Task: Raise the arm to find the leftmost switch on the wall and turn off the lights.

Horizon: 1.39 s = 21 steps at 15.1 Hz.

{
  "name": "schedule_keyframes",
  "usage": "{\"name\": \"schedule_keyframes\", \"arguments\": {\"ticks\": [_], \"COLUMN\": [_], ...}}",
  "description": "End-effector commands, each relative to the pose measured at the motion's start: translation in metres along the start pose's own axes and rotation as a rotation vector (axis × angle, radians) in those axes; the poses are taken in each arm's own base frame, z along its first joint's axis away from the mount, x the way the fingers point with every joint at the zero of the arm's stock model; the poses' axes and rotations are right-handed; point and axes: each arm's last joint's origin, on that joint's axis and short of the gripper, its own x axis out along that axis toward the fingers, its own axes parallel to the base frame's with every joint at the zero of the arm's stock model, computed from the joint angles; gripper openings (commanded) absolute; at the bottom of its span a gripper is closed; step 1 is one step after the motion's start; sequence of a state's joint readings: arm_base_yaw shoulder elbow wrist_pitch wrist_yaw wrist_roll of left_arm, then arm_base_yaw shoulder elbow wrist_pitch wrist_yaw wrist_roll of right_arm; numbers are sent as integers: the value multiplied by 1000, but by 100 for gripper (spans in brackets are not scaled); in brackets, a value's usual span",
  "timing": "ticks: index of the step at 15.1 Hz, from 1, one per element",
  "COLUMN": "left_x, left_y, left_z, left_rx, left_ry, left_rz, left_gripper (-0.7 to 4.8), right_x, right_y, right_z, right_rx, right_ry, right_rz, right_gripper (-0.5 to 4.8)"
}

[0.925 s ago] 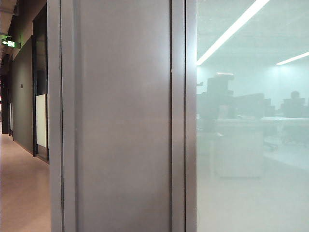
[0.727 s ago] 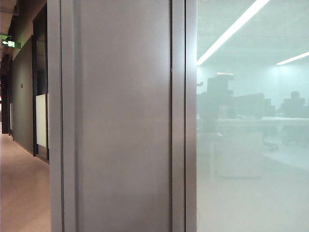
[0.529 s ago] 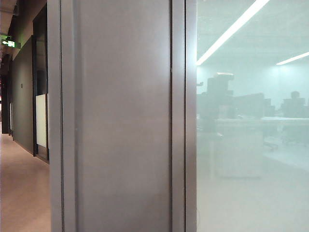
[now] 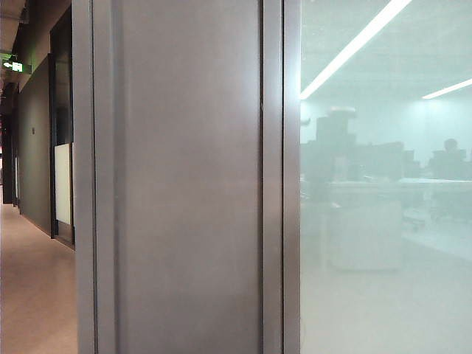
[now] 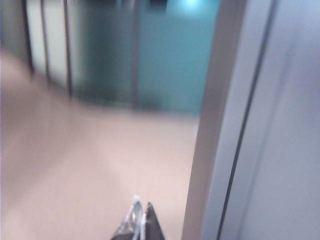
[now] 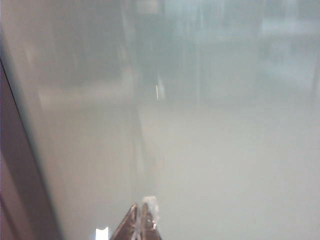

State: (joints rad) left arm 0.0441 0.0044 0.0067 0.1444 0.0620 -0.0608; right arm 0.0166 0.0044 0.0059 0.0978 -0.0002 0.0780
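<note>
Before frosted glass (image 4: 383, 280), left gripper (image 5: 140, 220) (fingers together), right gripper (image 6: 142, 217) likewise

The right gripper (image 6: 141, 220) is seen at the edge of the frame with its two fingertips pressed together, no gap being left between them. It is pointed at a pane of frosted glass (image 6: 210, 150), by which most of the view is filled. Only hazy, blurred shapes can be made out through the glass. Along one side the pane is bordered by a dark frame (image 6: 22, 175).
</note>
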Motion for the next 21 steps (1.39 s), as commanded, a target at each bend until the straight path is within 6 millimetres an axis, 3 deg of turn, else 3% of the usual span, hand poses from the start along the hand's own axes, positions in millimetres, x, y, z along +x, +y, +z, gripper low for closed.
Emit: {"name": "schedule_keyframes", "arguments": {"ticks": [1,4,8,11,12,15,18,21], "left_x": [-4,-17,-38,-40,-35,-12,19,52], "left_y": [-2,-5,-8,-10,-11,-15,-13,-12], "left_z": [28,68,140,184,205,243,260,269], "left_rx": [12,-8,0,-14,-17,18,16,18], "left_ry": [-277,-547,-728,-786,-795,-779,-794,-813], "left_rz": [-23,-47,36,67,60,-22,-15,-19], "left_gripper": [-6,-6,-6,-6,-6,-6,-5,-6], "right_x": [-5,-15,-37,-36,-31,-6,28,66], "right_y": [2,4,3,7,9,14,17,19], "right_z": [31,71,128,164,186,232,271,297], "right_rx": [1,9,60,61,49,43,42,37], "right_ry": [-278,-429,-605,-642,-669,-663,-649,-627], "right_rz": [19,-10,-175,-163,-117,-101,-103,-95], "right_gripper": [-1,-1,0,-1,-1,-1,-1,-1]}}
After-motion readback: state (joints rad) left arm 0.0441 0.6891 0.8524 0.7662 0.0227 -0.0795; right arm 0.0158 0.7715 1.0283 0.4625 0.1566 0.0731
